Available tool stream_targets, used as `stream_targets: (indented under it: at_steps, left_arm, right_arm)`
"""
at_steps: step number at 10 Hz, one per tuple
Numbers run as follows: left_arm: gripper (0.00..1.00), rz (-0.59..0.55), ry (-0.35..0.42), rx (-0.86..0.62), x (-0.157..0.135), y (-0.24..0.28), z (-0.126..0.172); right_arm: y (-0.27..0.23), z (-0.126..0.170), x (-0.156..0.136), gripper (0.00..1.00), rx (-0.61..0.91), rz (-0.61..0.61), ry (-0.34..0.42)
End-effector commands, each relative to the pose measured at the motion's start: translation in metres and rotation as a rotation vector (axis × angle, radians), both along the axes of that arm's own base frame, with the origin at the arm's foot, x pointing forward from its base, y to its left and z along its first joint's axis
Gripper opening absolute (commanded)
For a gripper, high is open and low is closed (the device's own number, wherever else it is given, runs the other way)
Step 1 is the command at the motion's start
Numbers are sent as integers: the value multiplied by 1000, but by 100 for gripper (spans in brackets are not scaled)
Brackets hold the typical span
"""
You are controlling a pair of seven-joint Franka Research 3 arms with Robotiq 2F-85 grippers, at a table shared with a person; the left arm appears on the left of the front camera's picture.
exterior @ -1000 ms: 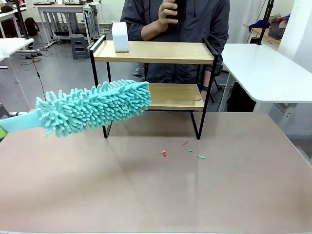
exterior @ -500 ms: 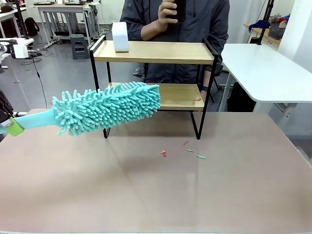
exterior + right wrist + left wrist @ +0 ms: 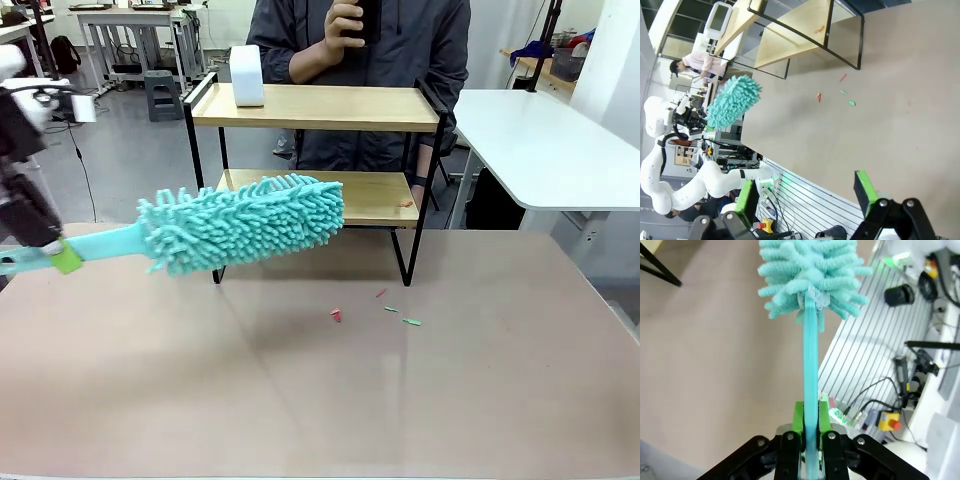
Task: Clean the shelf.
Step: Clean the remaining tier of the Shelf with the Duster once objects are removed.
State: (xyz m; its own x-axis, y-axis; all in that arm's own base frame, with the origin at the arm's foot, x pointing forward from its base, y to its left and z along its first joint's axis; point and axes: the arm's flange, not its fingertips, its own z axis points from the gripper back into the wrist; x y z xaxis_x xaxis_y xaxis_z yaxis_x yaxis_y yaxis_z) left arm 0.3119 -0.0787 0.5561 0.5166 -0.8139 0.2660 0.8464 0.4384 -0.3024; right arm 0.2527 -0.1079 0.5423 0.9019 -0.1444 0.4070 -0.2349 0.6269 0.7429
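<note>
While the left gripper (image 3: 810, 416) squeezes shut on the flat handle of the long, fluffy teal duster (image 3: 240, 222), the small shelf (image 3: 330, 107) of two light wooden boards in a thin black metal frame stands at the far side of the brown table (image 3: 300, 400). The shelf lies ahead of this gripper and off to its right. The duster is long and lies almost flat, with its handle at the gripper and its fluffy end pointing at the shelf. In the front view the fluffy end sits in front of the left part of the lower board (image 3: 372, 198). I cannot tell if it touches the wood. A small red scrap (image 3: 406, 204) lies at the right end of that board, so I think the duster must go in between the boards and sweep to the right. The left arm is the nearer one. The right gripper (image 3: 805, 195) hangs over the near side of the table, well apart from the shelf, with its jaws wide and nothing in them.
</note>
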Motion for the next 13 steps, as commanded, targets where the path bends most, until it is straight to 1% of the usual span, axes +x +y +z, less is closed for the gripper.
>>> stream_targets:
  at_steps: [1, 3, 4, 5, 6, 7, 9, 11, 13]
  left_arm:
    - [13, 129, -13, 30, 24, -31, 11]
    - [13, 148, -27, 37, 44, -62, 13]
    - [13, 153, -46, 46, 54, -76, 16]
    - [13, 201, -88, 62, 66, -90, 20]
    - [13, 239, -105, 68, 81, -103, 24]
    - [13, 268, -127, 109, 101, -119, 23]
    - [13, 221, -93, 130, 124, -145, 15]
    - [13, 204, -103, 134, 144, -168, 10]
    - [13, 182, -111, 133, 154, -186, 5]
  right_arm:
    - [0, 1, 2, 100, 18, 13, -29]
    - [0, 1, 2, 100, 18, 13, -29]
    - [0, 1, 2, 100, 18, 13, -29]
    - [0, 1, 2, 100, 18, 13, -29]
    - [0, 1, 2, 100, 18, 13, -29]
    - [0, 1, 2, 100, 18, 13, -29]
    - [0, 1, 2, 100, 18, 13, -29]
    - [0, 1, 2, 100, 18, 13, -29]
    - [0, 1, 2, 100, 18, 13, -29]
